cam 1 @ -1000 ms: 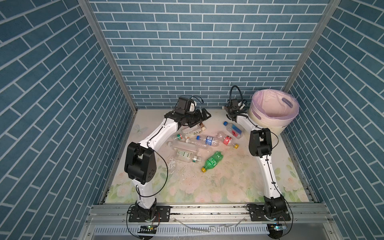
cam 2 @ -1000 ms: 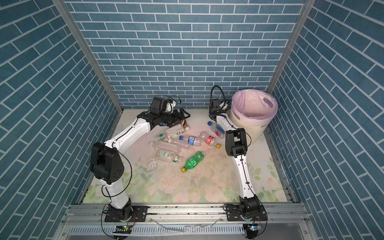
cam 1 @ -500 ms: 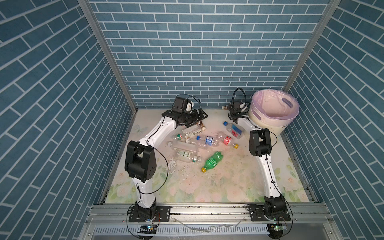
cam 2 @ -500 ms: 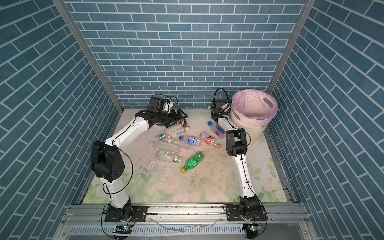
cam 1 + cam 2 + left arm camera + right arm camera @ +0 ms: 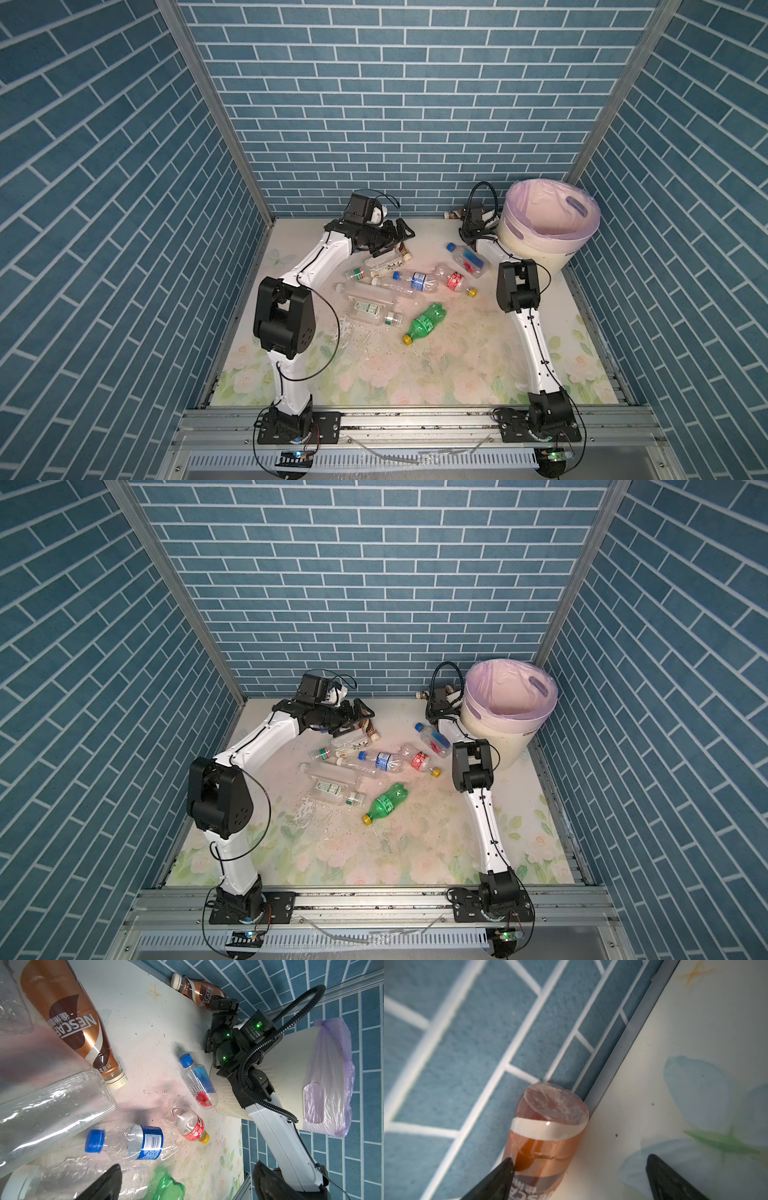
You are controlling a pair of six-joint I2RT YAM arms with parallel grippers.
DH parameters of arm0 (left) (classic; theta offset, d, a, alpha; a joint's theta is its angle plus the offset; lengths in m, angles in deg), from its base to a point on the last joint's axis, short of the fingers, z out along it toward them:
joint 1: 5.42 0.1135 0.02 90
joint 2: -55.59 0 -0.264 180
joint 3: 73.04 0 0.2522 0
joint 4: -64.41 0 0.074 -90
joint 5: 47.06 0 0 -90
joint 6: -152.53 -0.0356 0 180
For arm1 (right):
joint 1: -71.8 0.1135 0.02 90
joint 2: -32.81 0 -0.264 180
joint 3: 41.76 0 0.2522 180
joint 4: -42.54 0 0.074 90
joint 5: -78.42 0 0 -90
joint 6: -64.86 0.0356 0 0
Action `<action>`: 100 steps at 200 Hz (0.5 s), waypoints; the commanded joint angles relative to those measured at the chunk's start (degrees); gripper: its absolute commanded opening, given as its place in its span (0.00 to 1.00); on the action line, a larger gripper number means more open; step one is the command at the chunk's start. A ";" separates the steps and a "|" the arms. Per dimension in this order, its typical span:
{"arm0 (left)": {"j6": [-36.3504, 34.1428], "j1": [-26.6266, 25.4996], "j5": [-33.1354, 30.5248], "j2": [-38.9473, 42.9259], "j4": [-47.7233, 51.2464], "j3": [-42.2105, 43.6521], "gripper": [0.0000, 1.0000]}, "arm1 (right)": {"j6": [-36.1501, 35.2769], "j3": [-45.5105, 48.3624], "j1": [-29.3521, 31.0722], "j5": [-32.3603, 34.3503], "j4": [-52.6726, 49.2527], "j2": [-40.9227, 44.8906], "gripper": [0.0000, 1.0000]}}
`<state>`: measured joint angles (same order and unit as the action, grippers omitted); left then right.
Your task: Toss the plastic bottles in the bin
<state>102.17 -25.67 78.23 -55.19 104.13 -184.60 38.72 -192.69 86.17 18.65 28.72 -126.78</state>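
Right gripper has edged along the bench's back edge toward the bin — jaws apart, brown bottle between them, ready for closing. Left gripper, jaws apart, hovers over mid-bench plastic bottles.

The walls carry a teal-blue brick pattern with white joints, and the table mat is cream with a print of pink roses and green leaves. The bin is cream-white with a pale lilac liner. The green bottle has a yellow cap, the brown bottle bears white and dark swirls, the blue-label bottle a blue cap, the red-label bottle a yellow cap.
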 commanded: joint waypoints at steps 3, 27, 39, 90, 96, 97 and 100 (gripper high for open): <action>-0.46 0.56 1.45 -1.54 0.65 -1.56 0.99 | 4.36 -4.60 -1.18 1.06 -0.27 -4.36 0.99; -0.29 0.65 1.69 -1.87 0.84 -1.60 0.99 | 5.88 -9.03 -1.77 -0.21 -0.93 -7.49 0.99; -0.18 0.65 1.89 -2.13 0.84 -1.67 0.99 | 6.19 -9.23 -1.84 -0.27 -0.07 -7.97 0.99; -0.35 0.83 2.24 -2.42 1.64 -2.45 0.99 | 6.02 -9.63 -2.06 -1.32 3.72 -9.41 0.90; -0.35 0.83 2.24 -2.37 1.64 -2.48 0.99 | 6.18 -10.12 -2.07 -1.50 4.06 -9.83 0.88; -0.35 0.83 2.24 -2.35 1.60 -2.48 0.99 | 6.19 -10.26 -2.07 -1.59 4.17 -9.89 0.87; -0.35 0.87 2.24 -2.50 1.57 -2.48 0.99 | 6.12 -10.54 -2.07 -1.65 4.33 -10.25 0.87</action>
<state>102.19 -25.30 79.80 -56.72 104.50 -185.81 41.10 -200.53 84.90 18.00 32.57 -132.55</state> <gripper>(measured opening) 0.994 0.893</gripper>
